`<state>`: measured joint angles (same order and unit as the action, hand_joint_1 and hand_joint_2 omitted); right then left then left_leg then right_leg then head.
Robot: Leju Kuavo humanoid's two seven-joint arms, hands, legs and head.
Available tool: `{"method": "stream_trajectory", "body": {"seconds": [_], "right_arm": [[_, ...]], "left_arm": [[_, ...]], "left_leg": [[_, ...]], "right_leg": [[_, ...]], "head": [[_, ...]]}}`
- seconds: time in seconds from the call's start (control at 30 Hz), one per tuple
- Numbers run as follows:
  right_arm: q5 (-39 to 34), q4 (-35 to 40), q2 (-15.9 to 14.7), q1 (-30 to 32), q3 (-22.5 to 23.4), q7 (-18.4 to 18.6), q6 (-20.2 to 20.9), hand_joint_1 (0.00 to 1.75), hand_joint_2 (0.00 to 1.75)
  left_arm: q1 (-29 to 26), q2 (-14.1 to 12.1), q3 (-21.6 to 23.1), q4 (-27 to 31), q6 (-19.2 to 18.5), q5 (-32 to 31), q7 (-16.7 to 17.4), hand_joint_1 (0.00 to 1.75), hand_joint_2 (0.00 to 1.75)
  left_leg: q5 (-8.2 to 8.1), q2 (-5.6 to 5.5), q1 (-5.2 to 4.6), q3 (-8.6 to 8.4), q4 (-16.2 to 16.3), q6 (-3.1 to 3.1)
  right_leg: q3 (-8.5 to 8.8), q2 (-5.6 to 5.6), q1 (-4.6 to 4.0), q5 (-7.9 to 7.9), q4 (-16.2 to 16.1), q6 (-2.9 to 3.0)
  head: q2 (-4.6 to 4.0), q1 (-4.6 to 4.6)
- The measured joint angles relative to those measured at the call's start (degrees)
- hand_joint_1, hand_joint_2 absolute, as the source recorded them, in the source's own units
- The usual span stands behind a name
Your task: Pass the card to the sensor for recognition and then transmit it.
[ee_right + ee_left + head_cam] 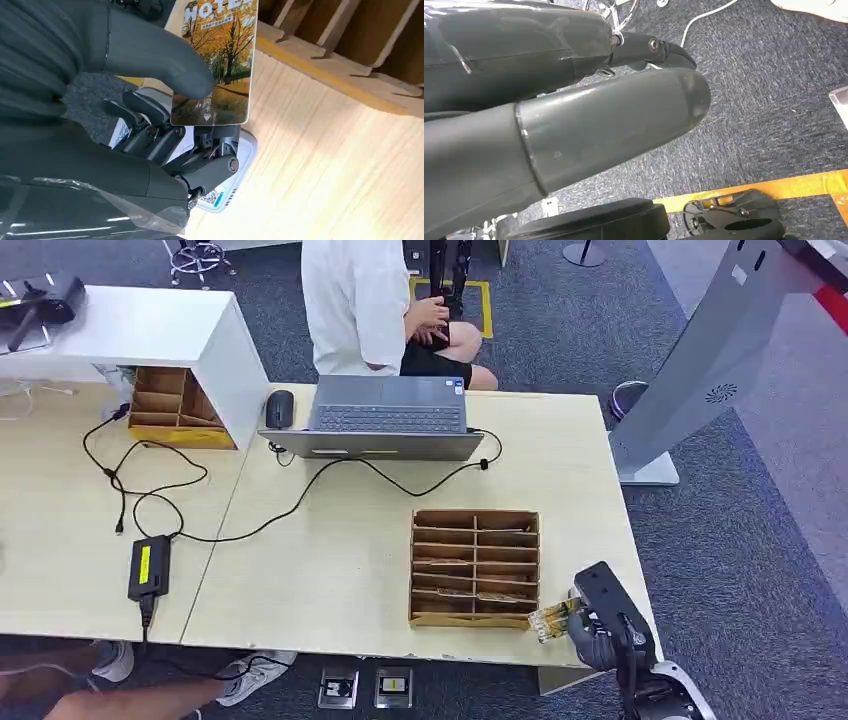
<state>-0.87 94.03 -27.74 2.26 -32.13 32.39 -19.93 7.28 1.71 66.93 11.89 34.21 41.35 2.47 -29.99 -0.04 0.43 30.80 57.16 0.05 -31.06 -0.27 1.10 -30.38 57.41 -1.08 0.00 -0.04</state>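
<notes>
I see the right hand (598, 632) at the near right corner of the worktop (330, 560), thumb and fingers (150, 132) pinching the card (220, 60) above a white sensor (232, 172), just beside the cardboard divider box (475, 568). Left hand (574, 125): fingers open. Farther back sits a laptop (385, 418).

Glossy printed card (220, 60); smooth matt-grey plastic right hand (150, 100); pale wood-grain tabletop (340, 550), matt; brown cardboard organiser (475, 568) centre-right; rough carpet floor (774, 100); metallic laptop (385, 417).
</notes>
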Motion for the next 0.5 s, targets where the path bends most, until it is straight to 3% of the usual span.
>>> {"method": "stream_trajectory", "body": {"seconds": [0.5], "right_arm": [[1.4,-1.4,-1.3,0.1,0.8,0.4,0.1,1.75,1.75]], "left_arm": [[0.0,0.0,0.0,0.0,-0.1,0.0,0.0,0.00,0.00]], "left_leg": [[0.00,0.00,0.00,-0.01,0.0,0.00]], "right_leg": [[0.00,0.00,0.00,0.00,0.0,0.00]], "head": [[-0.02,0.02]]}}
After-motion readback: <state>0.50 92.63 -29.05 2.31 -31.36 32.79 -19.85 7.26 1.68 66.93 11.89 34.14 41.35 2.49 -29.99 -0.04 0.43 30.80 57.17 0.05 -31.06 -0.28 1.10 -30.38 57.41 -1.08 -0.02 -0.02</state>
